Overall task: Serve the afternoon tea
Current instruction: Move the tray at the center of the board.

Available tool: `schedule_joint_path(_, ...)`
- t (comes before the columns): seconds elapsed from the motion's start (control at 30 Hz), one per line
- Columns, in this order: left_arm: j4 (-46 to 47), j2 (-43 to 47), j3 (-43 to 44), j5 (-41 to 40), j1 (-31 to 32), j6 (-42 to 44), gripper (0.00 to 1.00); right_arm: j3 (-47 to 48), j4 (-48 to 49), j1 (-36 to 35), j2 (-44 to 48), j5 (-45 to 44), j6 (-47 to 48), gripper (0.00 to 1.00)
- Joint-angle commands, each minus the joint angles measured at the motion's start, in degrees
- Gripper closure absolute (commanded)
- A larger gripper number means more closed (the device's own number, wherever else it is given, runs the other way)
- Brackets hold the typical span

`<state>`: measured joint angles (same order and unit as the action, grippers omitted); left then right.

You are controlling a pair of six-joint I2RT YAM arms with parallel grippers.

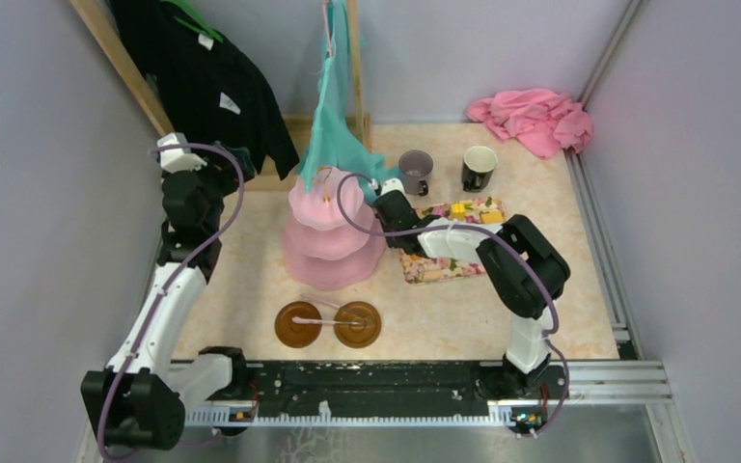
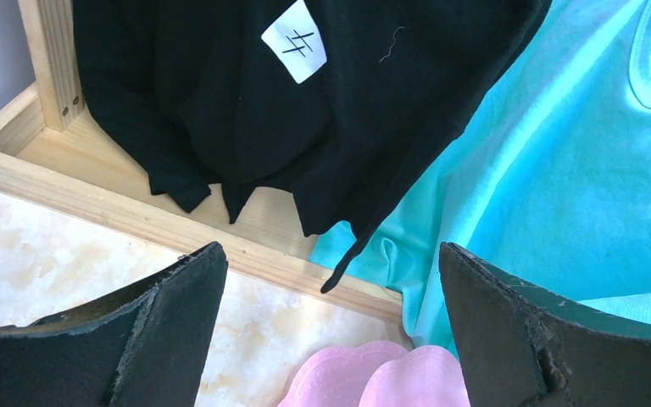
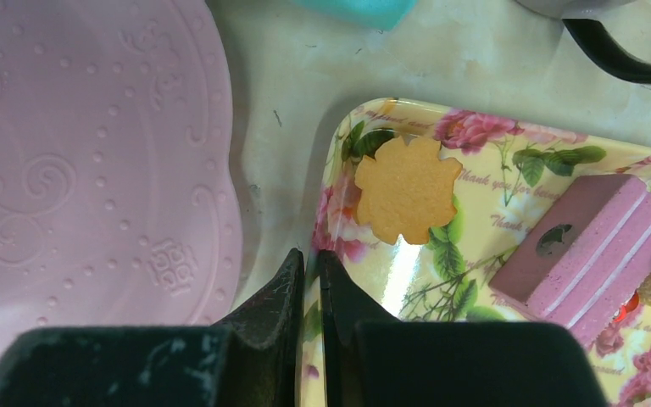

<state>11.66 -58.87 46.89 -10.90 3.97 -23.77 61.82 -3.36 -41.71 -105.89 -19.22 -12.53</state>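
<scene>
The right hand (image 3: 311,259) is nearly shut, pinching the rim of the flowery tray (image 3: 475,127). I think it should pull slowly and flat so the orange cake (image 3: 408,188) doesn't slide. The left hand (image 2: 331,254) is wide, holding nothing

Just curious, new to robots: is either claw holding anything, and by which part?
The right claw pinches the flowered tray by the rim nearest the pink stand; the left claw is open, holding nothing.

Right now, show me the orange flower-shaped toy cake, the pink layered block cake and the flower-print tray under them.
orange flower-shaped toy cake (image 3: 408,190): right wrist view, centre of its top.
pink layered block cake (image 3: 598,216): right wrist view, its top face.
flower-print tray (image 3: 492,127): right wrist view, its far rim.
</scene>
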Motion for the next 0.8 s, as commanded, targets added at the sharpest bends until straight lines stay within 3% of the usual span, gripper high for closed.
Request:
schedule_joint_path(0.0, 2.0, -0.6, -0.2, 0.4, -0.4, 0.0, 0.01, 2.2, -0.9, 0.6, -1.3, 1.2, -0.5, 0.95)
schedule_joint_path(0.13, 1.9, -1.1, 0.1, 0.8, -0.5, 0.0, 0.01, 1.8, -1.0, 0.6, 0.0, 1.4, -0.5, 0.76)
schedule_joint_path(0.27, 1.6, -1.1, 0.2, 1.2, -0.4, -0.2, 0.01, 0.8, -1.1, 0.6, 2.9, 1.5, -0.3, 0.64)
schedule_joint_path(0.53, 0.0, -0.9, 1.5, 2.1, -0.3, -0.8, 0.01, -1.5, -2.3, 0.2, 9.5, 1.9, -0.2, 0.53)
schedule_joint_path(0.77, 2.3, -0.5, 1.1, 6.0, -0.3, -0.1, 0.01, -7.0, -3.4, -3.7, 20.4, -1.7, 0.5, 0.51)
